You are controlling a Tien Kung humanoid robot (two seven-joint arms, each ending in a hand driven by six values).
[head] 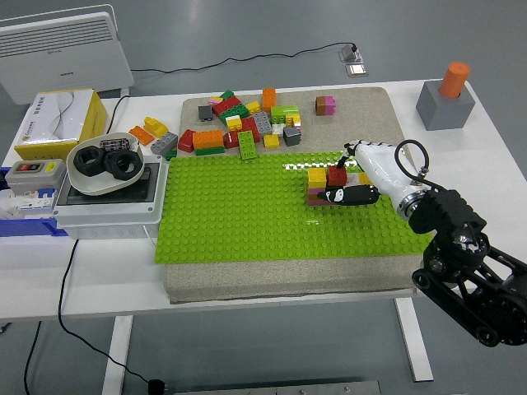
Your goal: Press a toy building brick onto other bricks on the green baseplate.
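Right hand (350, 183) pinches red brick (336, 174); its fingers hide the stack's (316, 186) right side.

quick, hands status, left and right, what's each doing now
Left hand: not in view.
Right hand: over the small brick stack on the green baseplate, fingers on the red brick; a firm grip cannot be told.

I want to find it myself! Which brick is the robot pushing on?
Look at the green baseplate, toward its right side. A small brick stack stands alone there, under the right hand. The red brick sits beside a yellow one.
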